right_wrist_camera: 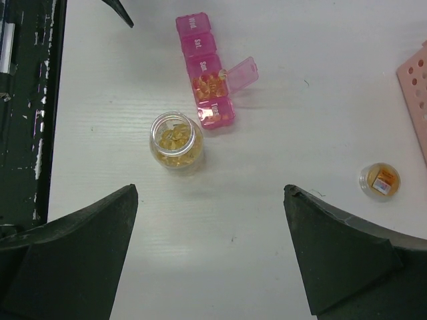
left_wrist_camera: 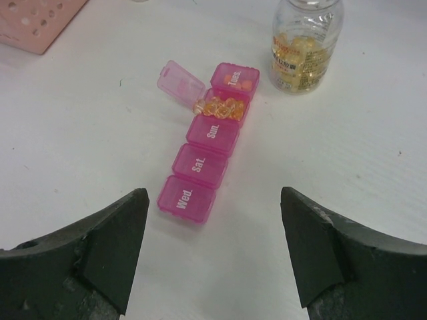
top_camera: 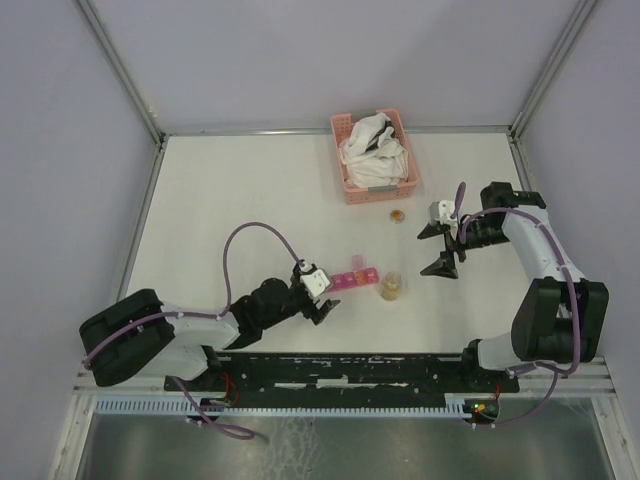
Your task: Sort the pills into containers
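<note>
Left tool (left_wrist_camera: pixel 213 257) and right tool (right_wrist_camera: pixel 210 257), both apart and empty, flank the translucent magenta-pink compartment strip (left_wrist_camera: pixel 200 157) and uncapped clear round jar (left_wrist_camera: pixel 308 17) of yellow-orange pills (left_wrist_camera: pixel 300 60); a clumsy approach could topple it, spilling pills.

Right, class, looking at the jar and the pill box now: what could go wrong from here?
The jar stands uncapped beside the pill box; a bump from the left hand could tip it and spill pills. One compartment is open and heaped with pills, so nudging the box might scatter them.
</note>
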Motion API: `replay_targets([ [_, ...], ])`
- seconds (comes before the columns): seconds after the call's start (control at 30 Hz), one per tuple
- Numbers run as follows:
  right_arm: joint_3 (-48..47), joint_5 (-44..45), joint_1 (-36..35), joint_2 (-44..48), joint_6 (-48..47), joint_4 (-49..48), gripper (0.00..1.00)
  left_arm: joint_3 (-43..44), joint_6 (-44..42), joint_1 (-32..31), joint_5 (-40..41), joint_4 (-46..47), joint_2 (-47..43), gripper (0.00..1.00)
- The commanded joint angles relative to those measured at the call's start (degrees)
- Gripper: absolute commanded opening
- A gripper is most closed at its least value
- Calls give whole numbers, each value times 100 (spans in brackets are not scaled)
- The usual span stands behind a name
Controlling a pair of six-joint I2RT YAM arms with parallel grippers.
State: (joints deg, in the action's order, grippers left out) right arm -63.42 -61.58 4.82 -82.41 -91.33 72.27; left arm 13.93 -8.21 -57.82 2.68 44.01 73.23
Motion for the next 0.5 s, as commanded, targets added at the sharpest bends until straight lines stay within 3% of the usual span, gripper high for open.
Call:
replay_targets([
  [0.0,1,-64,-14,28,-93,151,99,-103,-194,133,-431,1058,331,89],
  [0.2,-71,-105,-15,-25,-202,303,99,-109,-353,215,-436,1593,1011,91],
  [0.33,-156,-158,-17,-93,-491,612,99,-391,-664,321,-388,2819,1618,92],
  [0.47,-197,-186,-15,-99,-645,767,99,-504,-788,634,-916,4142,2463,92],
])
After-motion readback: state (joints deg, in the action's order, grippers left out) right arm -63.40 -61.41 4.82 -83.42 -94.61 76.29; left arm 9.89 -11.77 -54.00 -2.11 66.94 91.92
